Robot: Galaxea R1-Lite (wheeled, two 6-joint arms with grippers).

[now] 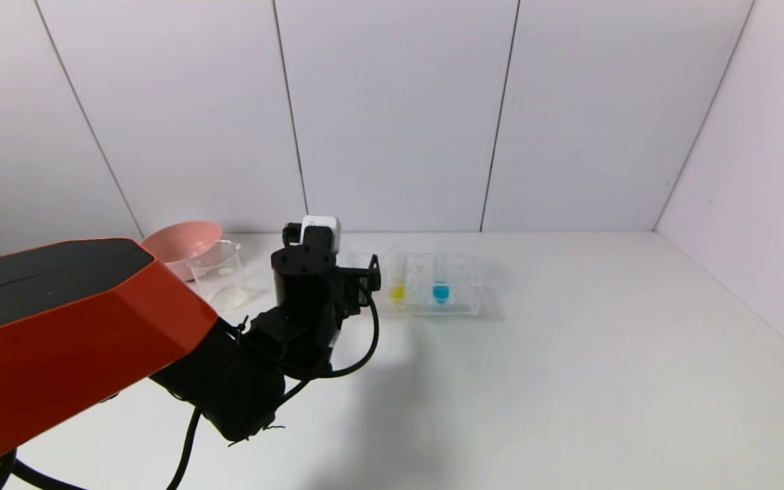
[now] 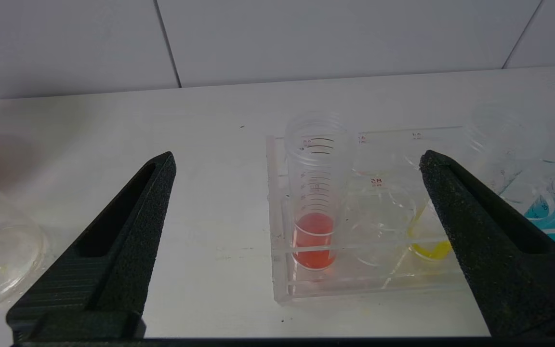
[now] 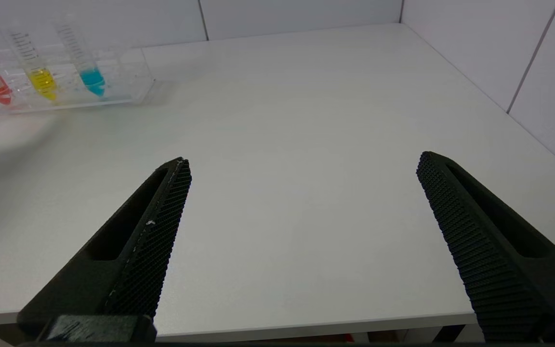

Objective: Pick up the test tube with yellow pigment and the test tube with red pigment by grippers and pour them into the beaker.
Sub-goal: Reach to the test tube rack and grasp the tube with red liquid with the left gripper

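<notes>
The robot's black left gripper (image 2: 297, 164) hangs over the white table (image 1: 569, 354), just in front of the near-left end of a clear acrylic test tube rack (image 2: 282, 284). Its two ridged black fingers (image 2: 113, 241) are spread wide apart and hold nothing. Between them, in the left wrist view, stands the slender clear test tube with red pigment (image 2: 313, 193), upright in the end slot of the rack, with red-orange liquid pooled at its rounded tip. Neither finger touches it. Beside it in the same rack stands the clear test tube with yellow pigment (image 2: 429, 248), partly hidden behind one finger, and farther along a like tube with blue liquid (image 2: 554, 217).

In the head view the left arm covers the red tube; the yellow tube (image 1: 397, 289) and the blue tube (image 1: 440, 289) show just past the wrist. The small clear glass beaker (image 1: 218, 272) stands on the table to the left of the arm, touching or just in front of a shallow pink bowl (image 1: 181, 241) near the back wall.

The right gripper (image 3: 301, 202) hovers low over the near edge of the table, well apart from the rack (image 3: 128, 86), its textured black fingers (image 3: 152, 241) also wide apart and gripping nothing
</notes>
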